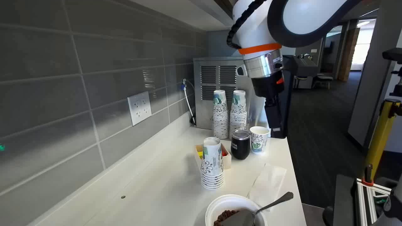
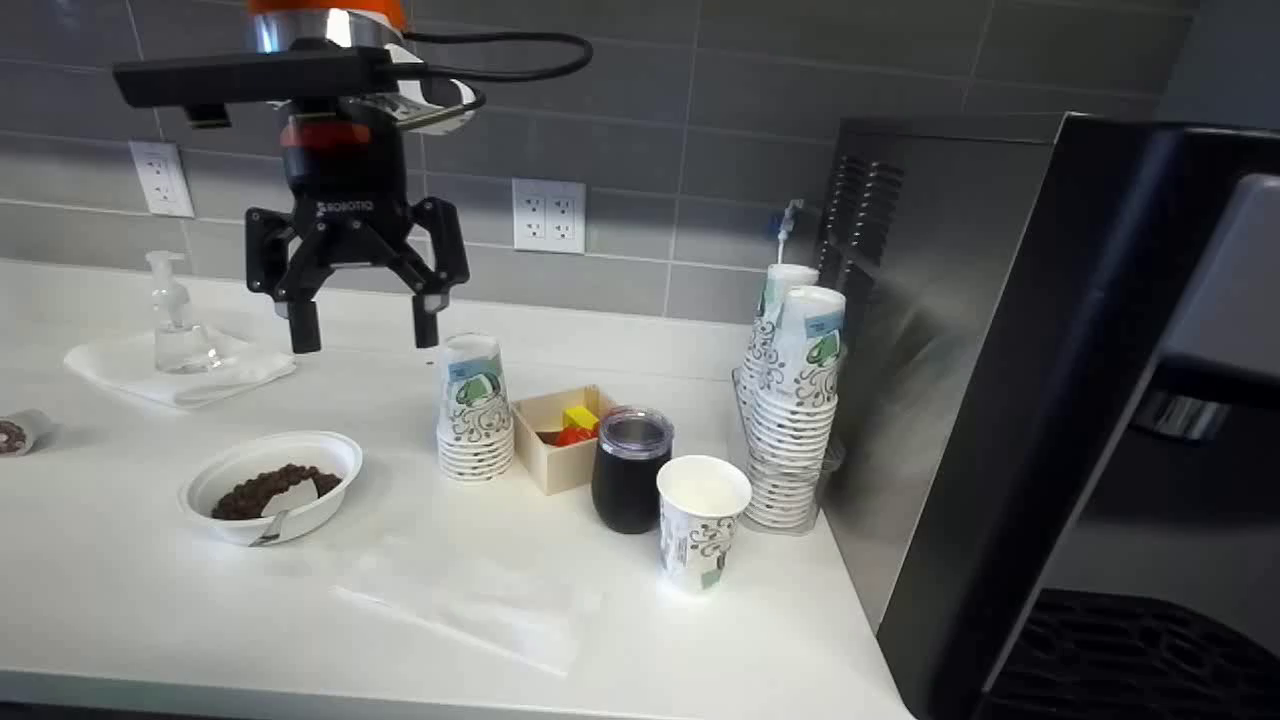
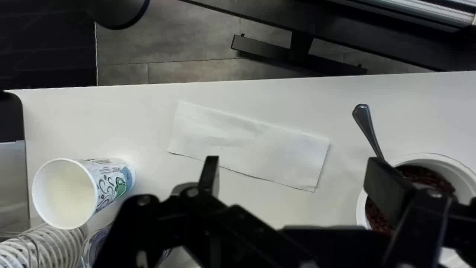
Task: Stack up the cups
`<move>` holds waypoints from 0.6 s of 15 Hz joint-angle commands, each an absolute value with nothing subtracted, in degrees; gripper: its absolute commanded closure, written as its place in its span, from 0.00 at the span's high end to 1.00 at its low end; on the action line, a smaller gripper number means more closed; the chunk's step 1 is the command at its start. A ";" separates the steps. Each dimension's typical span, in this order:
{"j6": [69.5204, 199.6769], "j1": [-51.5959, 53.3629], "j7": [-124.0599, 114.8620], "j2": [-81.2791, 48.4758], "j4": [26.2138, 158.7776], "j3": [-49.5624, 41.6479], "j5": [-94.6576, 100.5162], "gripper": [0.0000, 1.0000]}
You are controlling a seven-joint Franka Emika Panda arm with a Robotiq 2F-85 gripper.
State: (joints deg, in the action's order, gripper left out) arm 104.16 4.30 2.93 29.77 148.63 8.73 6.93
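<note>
Wrist view: the claw (image 3: 294, 176) is spread wide, a white paper sheet (image 3: 253, 146) lies at its ten o'clock, a single cup (image 3: 83, 191) at nine, a bowl (image 3: 459, 178) at three; in an exterior view, a short cup stack (image 2: 475, 415) stands at its four o'clock, two tall cup columns (image 2: 792, 425) near three

Three cup columns (image 1: 212, 164), one upright cup (image 2: 703, 540), one tumbler (image 2: 622, 490), one bowl (image 2: 325, 508), one spoon (image 1: 276, 201), one box (image 2: 568, 468)
</note>
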 commanded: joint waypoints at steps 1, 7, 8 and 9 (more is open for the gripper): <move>103.93 5.44 2.47 29.67 148.50 7.70 7.38 1.00; 103.93 5.44 2.47 29.67 148.50 7.70 7.38 1.00; 104.87 5.54 2.95 29.76 148.76 7.37 7.16 1.00; 106.53 5.77 4.03 29.98 149.26 6.69 6.69 1.00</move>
